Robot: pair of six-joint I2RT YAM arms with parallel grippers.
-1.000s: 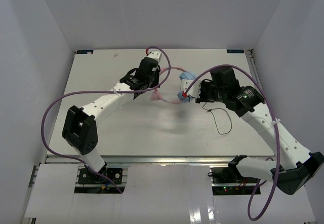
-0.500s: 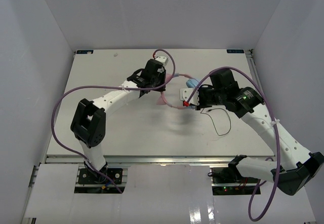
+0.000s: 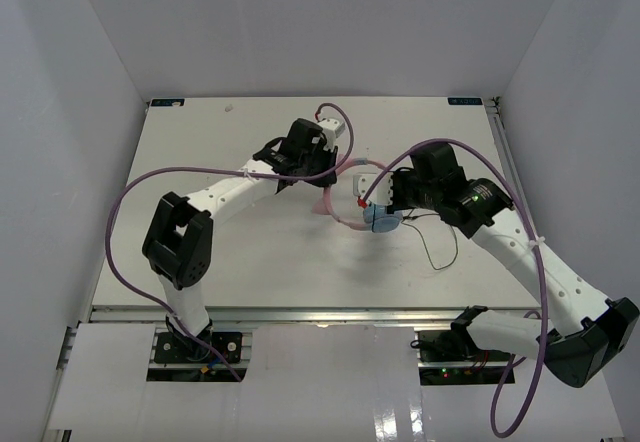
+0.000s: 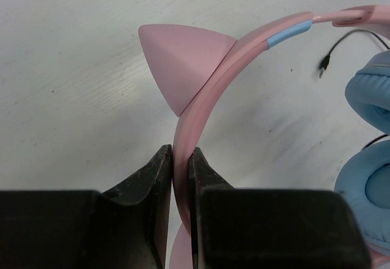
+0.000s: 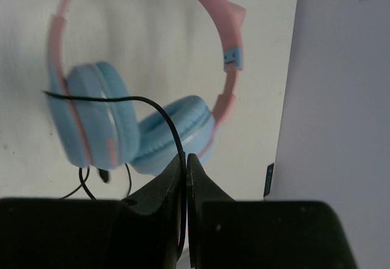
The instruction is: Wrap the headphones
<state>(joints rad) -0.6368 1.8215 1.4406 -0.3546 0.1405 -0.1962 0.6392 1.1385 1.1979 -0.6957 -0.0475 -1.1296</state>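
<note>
The headphones (image 3: 345, 207) hang above the table's middle: a pink headband (image 4: 201, 92) with a cat-ear point (image 4: 183, 62) and two light-blue ear cups (image 3: 381, 220) side by side. My left gripper (image 4: 181, 153) is shut on the headband just below the ear point. My right gripper (image 5: 185, 157) is shut on the thin black cable (image 5: 146, 101), which arcs across the ear cups (image 5: 91, 123) in front of it. The rest of the cable (image 3: 440, 247) trails down onto the table, with its plug (image 4: 325, 67) lying loose.
The white table (image 3: 200, 262) is boxed in by pale walls at the back and both sides. Thick purple robot cables loop off the left arm (image 3: 120, 222) and over the right arm (image 3: 540, 262). Both arms meet near the table's centre.
The left arm has swung right with the headband in its grip. The ear cups have turned downward and nearer, below the right gripper, which still holds the cable.
</note>
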